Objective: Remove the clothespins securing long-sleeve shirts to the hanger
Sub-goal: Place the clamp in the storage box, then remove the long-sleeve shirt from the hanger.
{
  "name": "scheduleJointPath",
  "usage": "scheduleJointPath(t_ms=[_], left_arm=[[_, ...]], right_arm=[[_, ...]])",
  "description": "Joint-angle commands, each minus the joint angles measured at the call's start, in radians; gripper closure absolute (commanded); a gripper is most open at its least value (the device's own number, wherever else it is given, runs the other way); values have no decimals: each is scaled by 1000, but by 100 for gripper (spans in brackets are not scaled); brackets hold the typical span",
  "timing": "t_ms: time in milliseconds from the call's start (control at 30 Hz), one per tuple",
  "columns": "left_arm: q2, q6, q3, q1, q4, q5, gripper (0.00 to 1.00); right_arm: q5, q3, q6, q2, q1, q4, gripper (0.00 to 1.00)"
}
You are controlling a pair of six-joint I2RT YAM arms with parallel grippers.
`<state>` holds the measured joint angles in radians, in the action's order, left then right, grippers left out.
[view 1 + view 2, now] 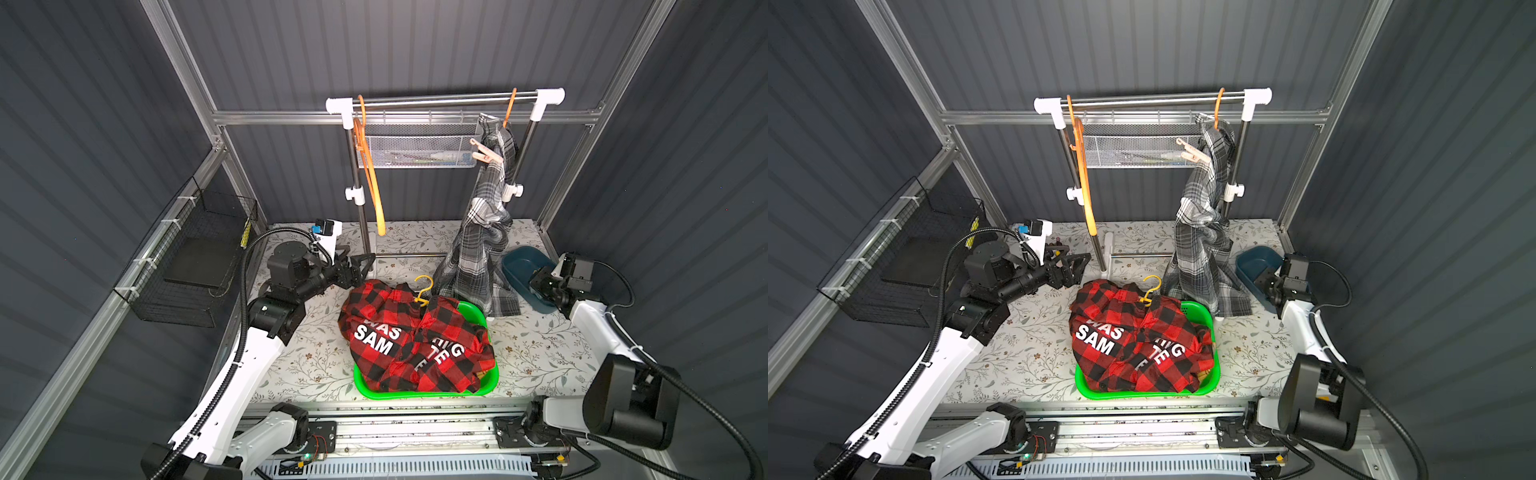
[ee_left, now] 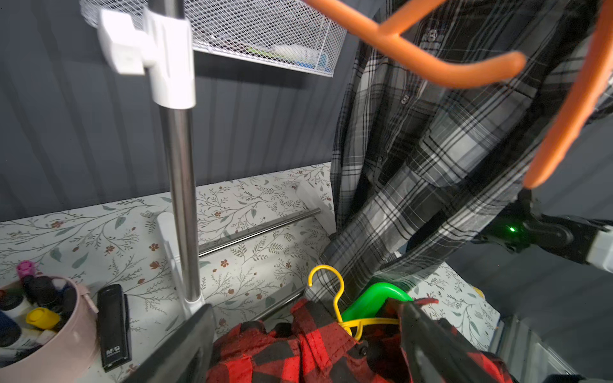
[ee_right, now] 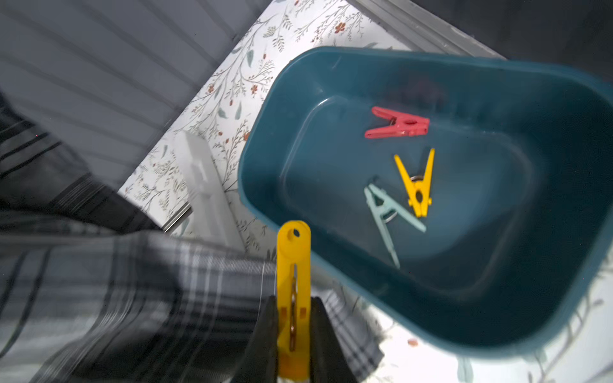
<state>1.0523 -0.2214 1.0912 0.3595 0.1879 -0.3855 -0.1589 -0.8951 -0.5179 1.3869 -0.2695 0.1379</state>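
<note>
Step in hand: deposit the pin. Right end effector [image 3: 293,318] is clenched on a yellow plastic clothespin [image 3: 294,262]. The dark teal plastic tub [image 3: 547,199] lies just ahead of it. Judgement: clear the rim fully before releasing. Left end effector [image 1: 365,266] is spread wide and empty. One salmon-pink plastic clothespin grips the hanging grey-black-white plaid shirt [image 1: 478,249], well apart from both.

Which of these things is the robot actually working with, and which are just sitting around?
Job: yellow clothespin in right gripper; salmon clothespin on grey plaid shirt; red check shirt; blue tub.
Lying about: pink cup; black M&G item; black wire basket.
</note>
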Motion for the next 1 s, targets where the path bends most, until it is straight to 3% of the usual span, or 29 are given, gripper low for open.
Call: scheduleJointPath(t_ms=[0, 67, 233, 433, 600, 700, 967], left_arm=[[12, -30, -13, 4, 18, -71, 15], [13, -54, -29, 6, -2, -97, 16], [9, -101, -36, 6, 21, -122, 19], [12, -229, -159, 57, -90, -171, 24], [30, -238, -200, 194, -79, -75, 24], [72, -242, -210, 266, -89, -40, 24], [206, -242, -258, 406, -145, 83, 26]], right_arm=[[41, -64, 14, 72, -14, -47, 92], [63, -99, 10, 119, -19, -45, 66], [61, -144, -2, 131, -20, -32, 43], [54, -22, 0, -123, 75, -2, 41], [190, 108, -28, -478, 305, 99, 41], [269, 147, -56, -615, 455, 166, 43], [450, 106, -23, -695, 843, 327, 47]])
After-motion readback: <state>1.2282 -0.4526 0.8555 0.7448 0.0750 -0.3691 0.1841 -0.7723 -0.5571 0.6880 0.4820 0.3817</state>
